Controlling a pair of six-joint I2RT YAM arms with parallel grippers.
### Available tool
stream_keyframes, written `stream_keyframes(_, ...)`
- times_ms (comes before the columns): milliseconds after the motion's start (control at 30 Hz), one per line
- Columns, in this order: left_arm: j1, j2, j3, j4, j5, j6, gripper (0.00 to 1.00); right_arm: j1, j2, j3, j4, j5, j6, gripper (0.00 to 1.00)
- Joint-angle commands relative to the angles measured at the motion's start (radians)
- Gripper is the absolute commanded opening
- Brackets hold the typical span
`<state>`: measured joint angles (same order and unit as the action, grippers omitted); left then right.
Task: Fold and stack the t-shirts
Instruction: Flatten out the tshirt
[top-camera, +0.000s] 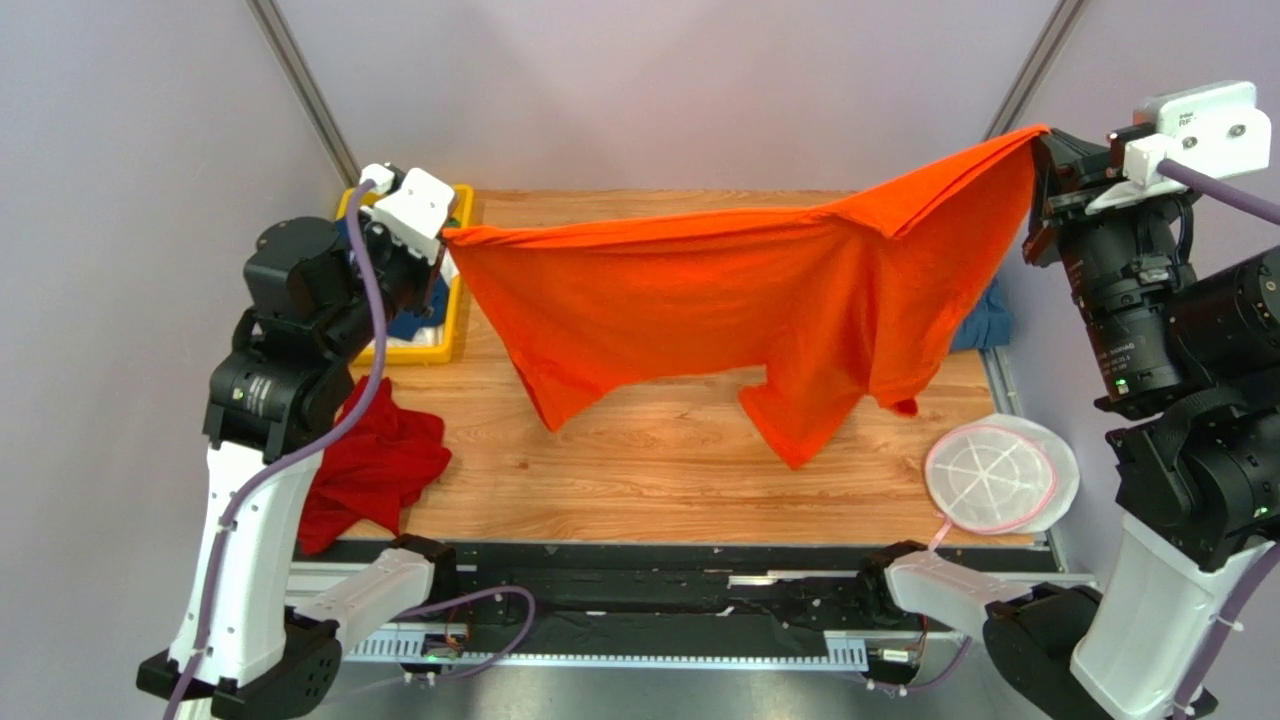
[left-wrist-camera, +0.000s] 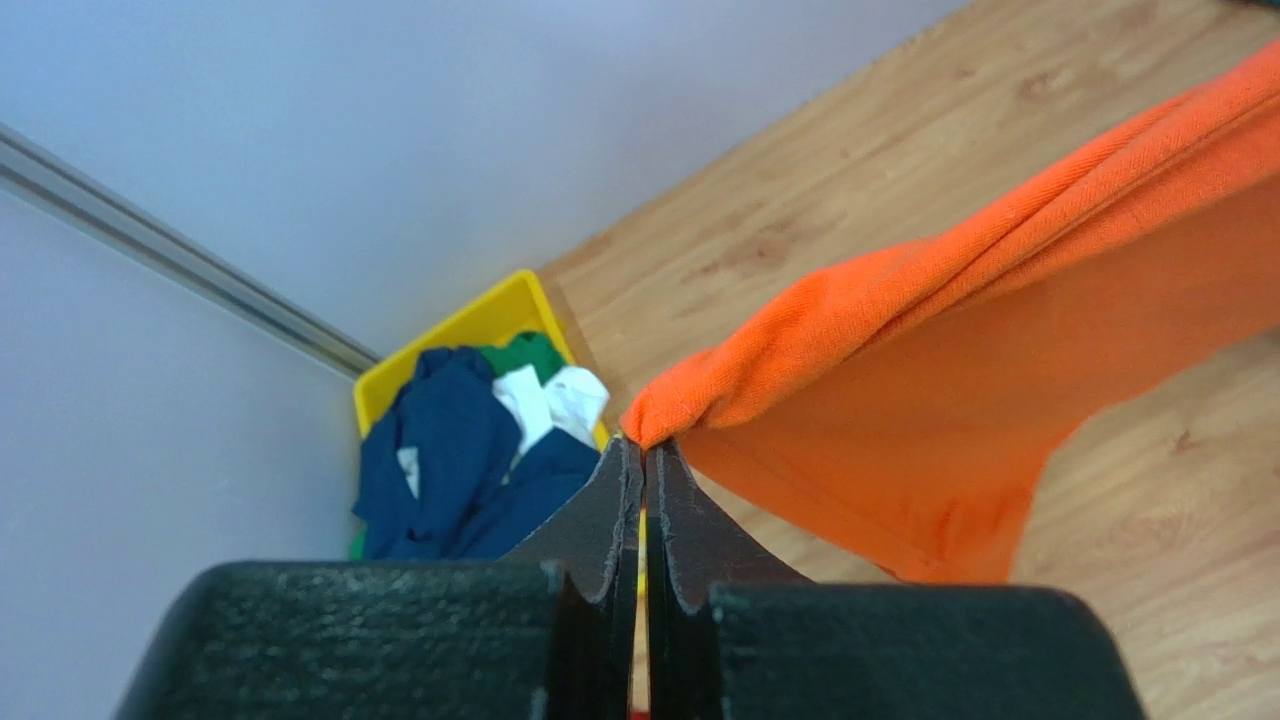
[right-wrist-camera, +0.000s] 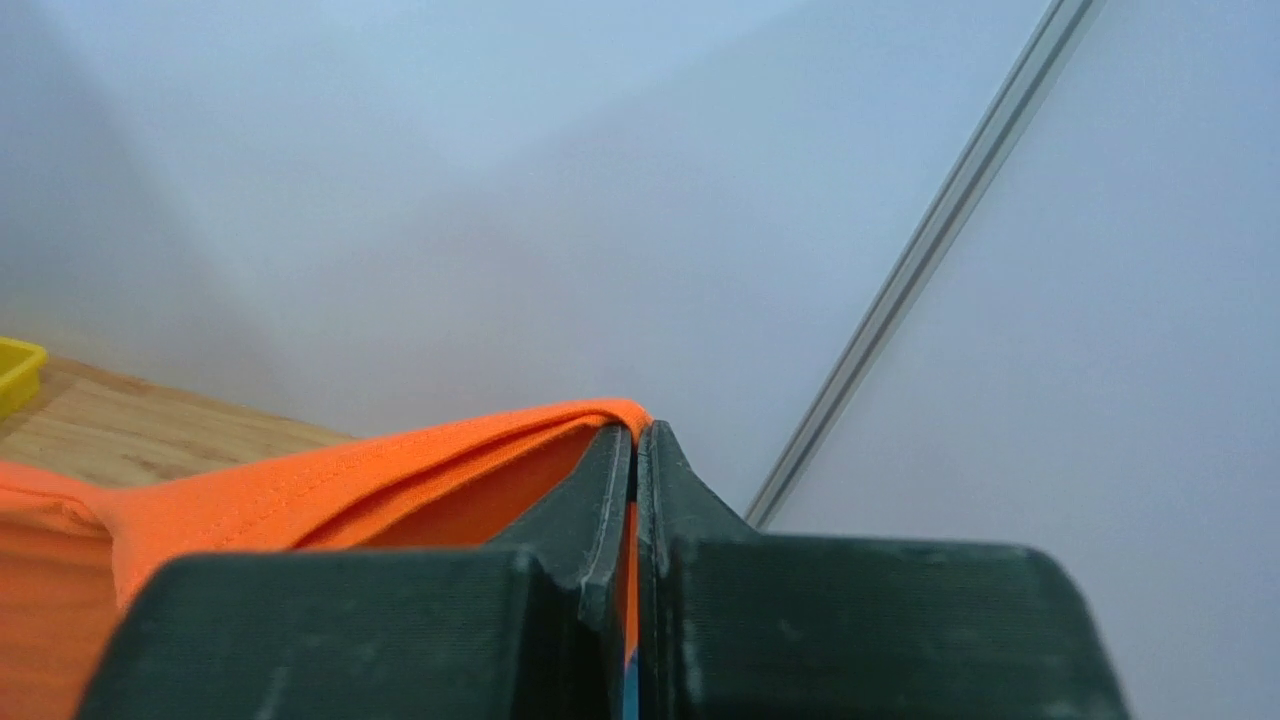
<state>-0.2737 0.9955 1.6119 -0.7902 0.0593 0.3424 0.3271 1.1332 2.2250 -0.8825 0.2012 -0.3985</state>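
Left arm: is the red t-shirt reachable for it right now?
Probably not yet. The red t-shirt lies uncovered near its base, but the left gripper is shut on the orange t-shirt, stretched to the right gripper; it must release first.

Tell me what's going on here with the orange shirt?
Both arms hold the orange t-shirt stretched in the air over the table. The left gripper is shut on one end near the yellow tray, the right gripper on the other at the far right. It hangs unfolded between them. A red shirt lies crumpled at the near left; a navy shirt and others sit in the tray.
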Motion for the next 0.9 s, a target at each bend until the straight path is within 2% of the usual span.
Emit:
stream_keyframes(0,0.001,0.014,-0.056,0.009,0.019,0.010,0.00,-0.008,0.051,-0.050,-0.018,-0.060,0.061,0.00)
stream_keyframes(300,0.001,0.195,-0.213,0.095,0.082,0.059,0.00,-0.008,0.122,-0.396,0.083,-0.121,0.095,0.00)
stream_keyframes(467,-0.001,0.431,-0.238,0.150,0.085,0.105,0.00,-0.008,0.255,-0.559,0.155,-0.125,0.084,0.00)
stream_keyframes(667,-0.001,0.745,-0.126,0.154,0.036,0.153,0.00,-0.008,0.426,-0.602,0.209,-0.132,0.070,0.00)
stream_keyframes(867,-0.001,1.021,0.091,0.170,-0.090,0.181,0.00,-0.010,0.533,-0.588,0.208,-0.132,0.061,0.00)
